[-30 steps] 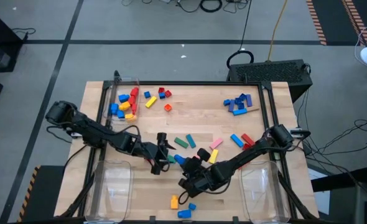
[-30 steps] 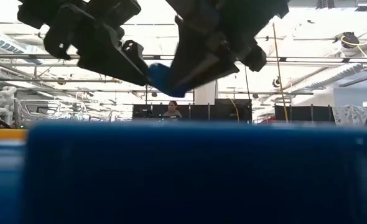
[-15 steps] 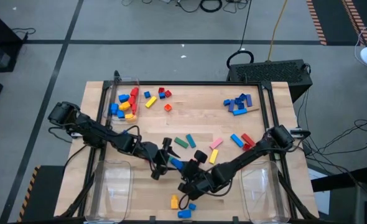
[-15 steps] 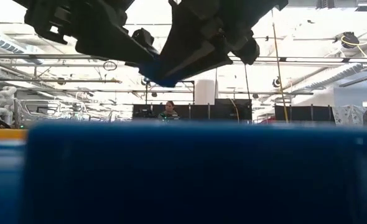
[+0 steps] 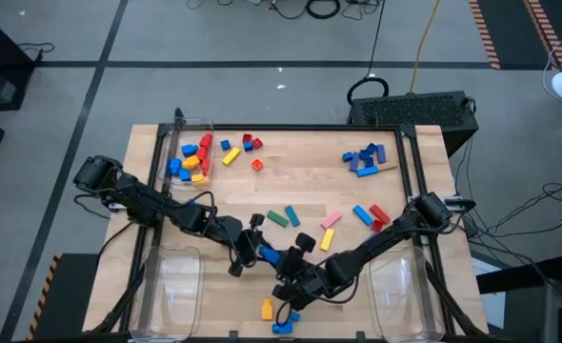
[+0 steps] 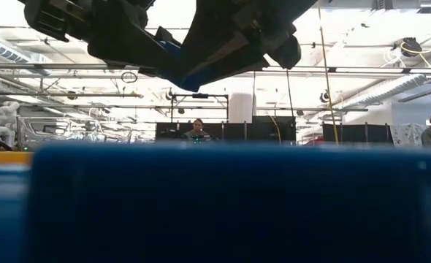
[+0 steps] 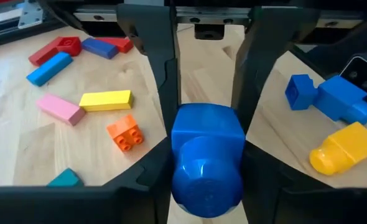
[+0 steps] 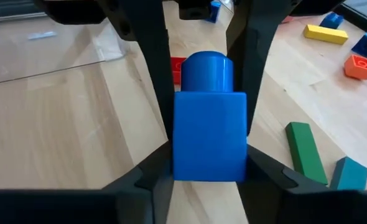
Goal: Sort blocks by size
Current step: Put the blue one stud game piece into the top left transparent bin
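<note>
While both arms meet over the front middle of the pale wooden table (image 5: 291, 186), you have one blue plastic brick (image 5: 270, 254) caught between two grippers.

Your left gripper (image 7: 202, 121) has its dark fingers pressed against the sides of that blue brick, stud end toward its camera — and your right gripper (image 8: 205, 134) clamps the same brick from the opposite end. In the high view the brick hangs between them, above the boards. Loose bricks lie around it: a green bar (image 5: 279, 218), a pink bar (image 5: 331, 220), a yellow bar (image 7: 106, 99), an orange brick (image 7: 125, 133). More sit in the clear plastic bin (image 5: 178, 133) at the far left corner — a blue cluster (image 5: 364, 159) lies far right.
</note>
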Motion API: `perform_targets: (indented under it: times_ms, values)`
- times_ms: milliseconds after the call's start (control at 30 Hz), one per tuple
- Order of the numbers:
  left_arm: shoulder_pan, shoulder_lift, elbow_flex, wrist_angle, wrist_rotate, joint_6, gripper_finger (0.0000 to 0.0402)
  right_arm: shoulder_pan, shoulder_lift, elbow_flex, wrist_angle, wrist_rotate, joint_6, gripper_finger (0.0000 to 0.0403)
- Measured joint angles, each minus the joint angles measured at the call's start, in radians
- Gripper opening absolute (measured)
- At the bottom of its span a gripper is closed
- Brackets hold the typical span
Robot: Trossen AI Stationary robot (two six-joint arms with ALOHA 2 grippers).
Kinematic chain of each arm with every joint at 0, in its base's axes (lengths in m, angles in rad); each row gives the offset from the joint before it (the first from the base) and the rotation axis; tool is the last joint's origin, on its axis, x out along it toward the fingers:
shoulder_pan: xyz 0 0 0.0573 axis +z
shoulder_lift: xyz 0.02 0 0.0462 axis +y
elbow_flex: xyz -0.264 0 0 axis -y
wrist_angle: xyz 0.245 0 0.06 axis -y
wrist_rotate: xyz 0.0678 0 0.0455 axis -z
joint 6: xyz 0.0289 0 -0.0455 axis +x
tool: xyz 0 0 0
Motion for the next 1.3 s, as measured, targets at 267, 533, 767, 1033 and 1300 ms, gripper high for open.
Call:
perform_targets:
  times_ms: [267,533,767,1033,1300]
  values:
    - [0.0,-0.035,0.007,-0.027,-0.158,-0.023,0.0161,0.016,-0.025,0.001,-0.118,-0.037,0.186,0.0227]
    - [0.023,-0.089,0.009,-0.099,-0.416,-0.15,0.0148,0.038,-0.085,0.001,-0.499,-0.02,0.345,0.0233]
    - [0.113,-0.16,0.009,-0.267,-0.586,-0.347,0.0161,-0.006,-0.086,-0.03,-0.619,-0.017,0.281,0.0231]
    - [0.312,-0.254,0.007,-0.512,-0.608,-0.446,0.0164,-0.163,-0.148,-0.198,-0.349,-0.171,-0.005,0.0231]
    - [0.508,-0.41,-0.007,-0.659,-0.607,-0.443,0.015,-0.285,-0.229,-0.323,-0.026,-0.339,-0.227,0.0231]
